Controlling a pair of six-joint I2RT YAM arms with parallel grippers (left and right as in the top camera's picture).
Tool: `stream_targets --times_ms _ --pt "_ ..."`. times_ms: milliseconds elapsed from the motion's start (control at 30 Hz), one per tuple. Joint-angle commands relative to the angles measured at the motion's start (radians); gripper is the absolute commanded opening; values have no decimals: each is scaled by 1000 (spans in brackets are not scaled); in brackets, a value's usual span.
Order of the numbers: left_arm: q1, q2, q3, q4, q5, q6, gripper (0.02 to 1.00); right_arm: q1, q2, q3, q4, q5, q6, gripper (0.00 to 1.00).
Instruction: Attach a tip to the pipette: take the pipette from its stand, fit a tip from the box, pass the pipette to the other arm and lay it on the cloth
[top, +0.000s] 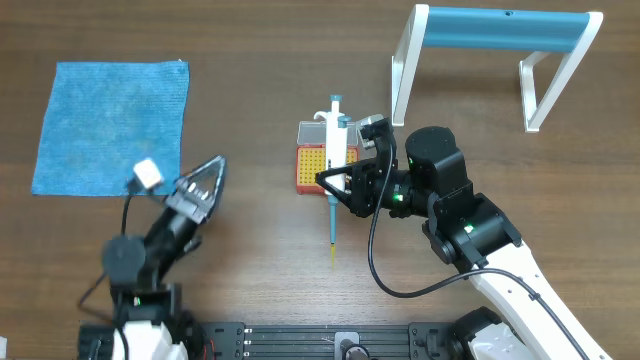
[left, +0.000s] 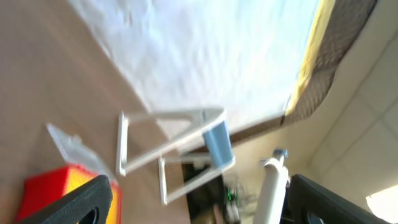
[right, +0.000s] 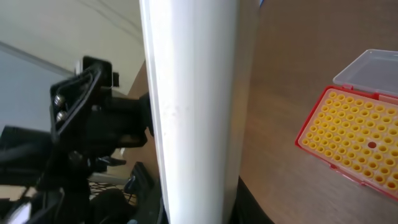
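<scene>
Right gripper (top: 340, 182) is clamped on the white body of the pipette (top: 338, 135), holding it off the table (top: 260, 80) close to the tip box (top: 308, 170). Its blue cap points far and its thin shaft points near, ending in a small yellow tip (top: 332, 256). The box is red with yellow rows, and its clear lid (right: 370, 68) is folded open. Left gripper (top: 208, 182) hovers with its fingers spread wide, just right of the blue cloth (top: 110, 125) and well apart from the pipette. That cloth lies flat at far left. The white stand (top: 500, 28) with its blue bar sits at far right.
</scene>
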Motion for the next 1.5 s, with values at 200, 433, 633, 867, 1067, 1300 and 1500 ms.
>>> stream_targets --times_ms 200,433,633,867,1067,1300,1500 --pt "-132 677 527 197 630 163 996 1 -11 15 8 -21 5 82" --pt "-288 903 671 369 679 162 998 1 -11 15 10 -60 5 86" --pt "-362 941 683 447 679 163 996 1 -11 15 27 -125 9 84" --pt "-388 941 683 503 672 162 941 1 -11 15 31 -167 9 82" --pt "-386 941 683 500 671 162 29 1 -11 15 31 -167 9 82" --pt "-385 941 683 496 619 167 27 1 -11 15 31 -167 9 321" --pt "-370 941 683 196 511 336 29 -17 -12 15 3 -128 -31 829"
